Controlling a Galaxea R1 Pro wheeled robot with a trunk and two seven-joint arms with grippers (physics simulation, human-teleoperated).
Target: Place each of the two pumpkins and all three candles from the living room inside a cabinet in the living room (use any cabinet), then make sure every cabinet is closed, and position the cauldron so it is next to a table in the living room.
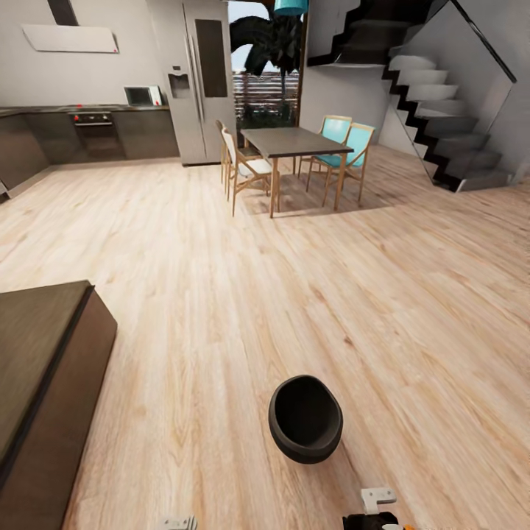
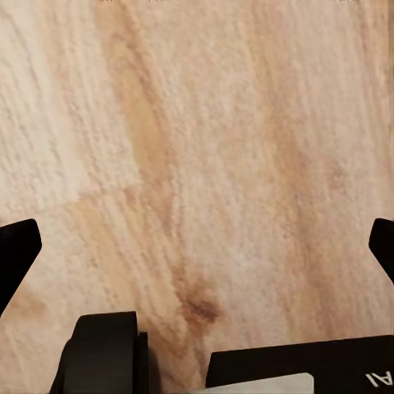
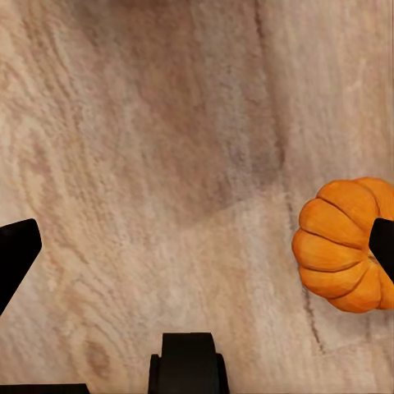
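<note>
The black cauldron [image 1: 305, 418] sits upright on the wood floor just ahead of me, mouth up and empty. One orange ribbed pumpkin [image 3: 343, 245] lies on the floor in the right wrist view, beside one fingertip [image 3: 383, 246] of my right gripper [image 3: 197, 246]. That gripper is open, with only floor between its fingers. My left gripper [image 2: 197, 246] is open too, above bare floorboards. The end of the dark-brown cabinet [image 1: 44, 368] stands at the left of the head view. The candles and the second pumpkin are out of view.
Farther ahead stands a dining table [image 1: 293, 141] with white chairs [image 1: 241, 168] and teal chairs [image 1: 352, 151]. A black staircase [image 1: 442, 110] rises at the right. A fridge [image 1: 197, 77] and kitchen counter [image 1: 88, 129] line the far wall. Wide open floor lies between.
</note>
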